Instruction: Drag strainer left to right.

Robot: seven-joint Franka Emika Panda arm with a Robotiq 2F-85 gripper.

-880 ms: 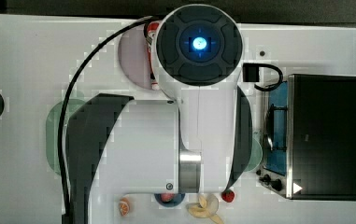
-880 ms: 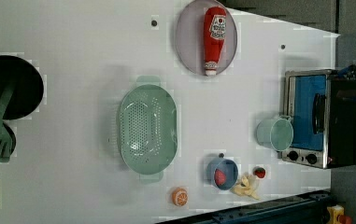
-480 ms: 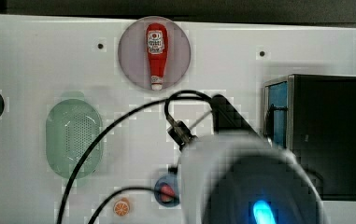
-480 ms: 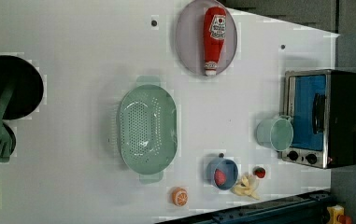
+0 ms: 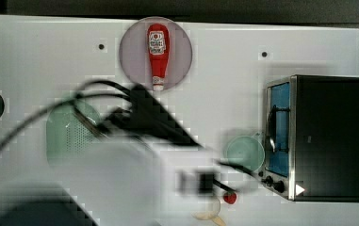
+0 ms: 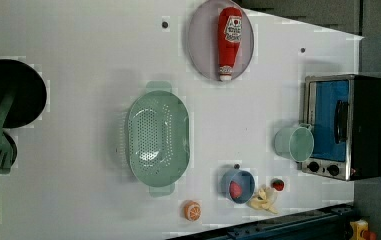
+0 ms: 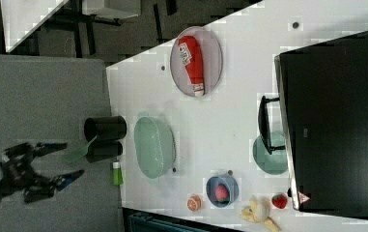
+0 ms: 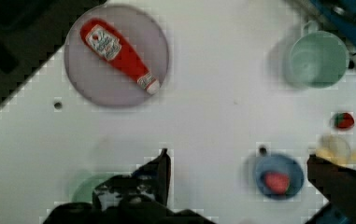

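One strainer on counter: light, stiff, slick plastic, likely slides easily. Best hooked over broad rim. Gripper wide open, empty.

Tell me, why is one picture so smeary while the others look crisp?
In the top view, the arm sits close under the camera as a blurred mass, hiding part of the strainer; in the left view, the strainer is sharp, with soft shadows.

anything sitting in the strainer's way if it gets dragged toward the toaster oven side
Going by the left view, bare table lies just right of the strainer. Farther right stand the blue bowl, the cup and the toaster oven.
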